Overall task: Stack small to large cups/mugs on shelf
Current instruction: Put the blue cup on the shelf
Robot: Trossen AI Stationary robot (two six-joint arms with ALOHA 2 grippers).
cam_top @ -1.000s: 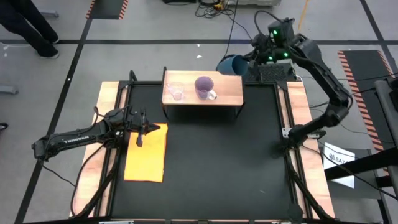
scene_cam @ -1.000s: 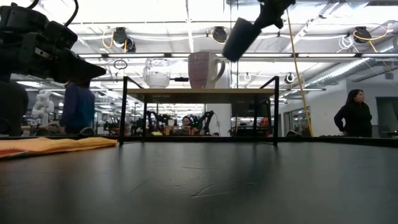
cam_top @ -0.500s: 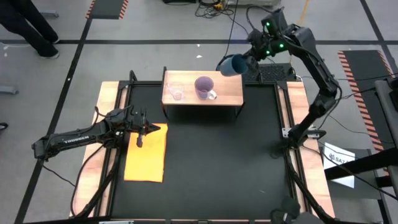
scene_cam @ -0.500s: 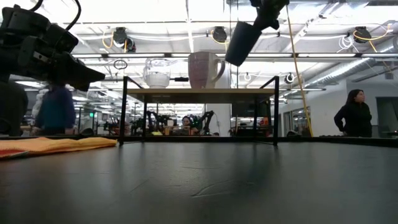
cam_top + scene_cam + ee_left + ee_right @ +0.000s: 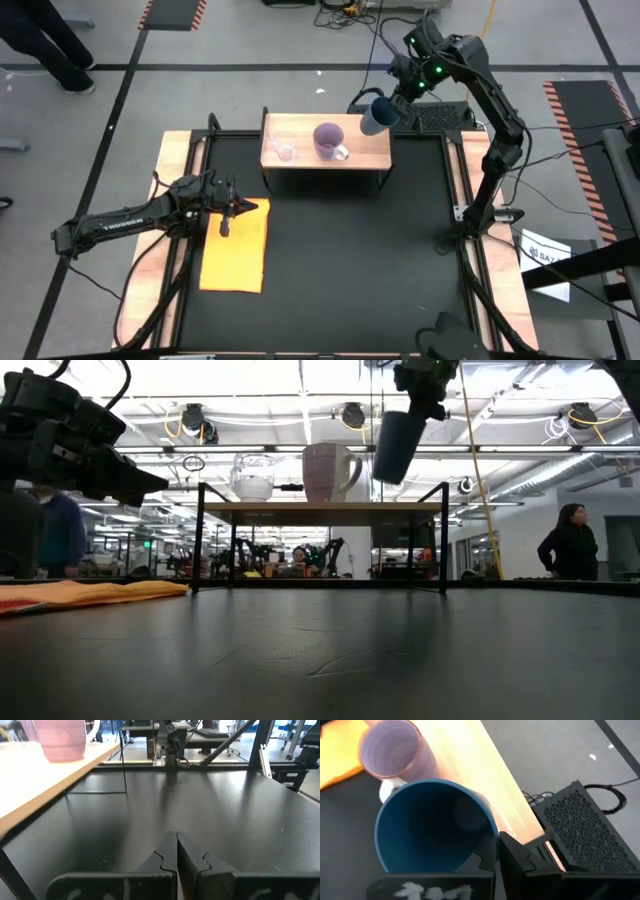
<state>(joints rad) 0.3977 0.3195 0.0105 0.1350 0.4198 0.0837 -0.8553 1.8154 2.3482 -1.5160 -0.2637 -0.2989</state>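
Black table [image 5: 330,260], right tool [image 5: 392,103] raised, gripping teal cup [image 5: 376,116], seemingly above shelf [image 5: 365,150]

Bright, even light comes from overhead ceiling fixtures [image 5: 345,412], which glare white across the top of the low view and leave the left hand [image 5: 125,475] a dark silhouette. The black surface [image 5: 330,660] shows a dull sheen and soft, faint shadows. In the right wrist view the shelf [image 5: 485,790] is washed out and the blue cup [image 5: 432,827] is slightly soft
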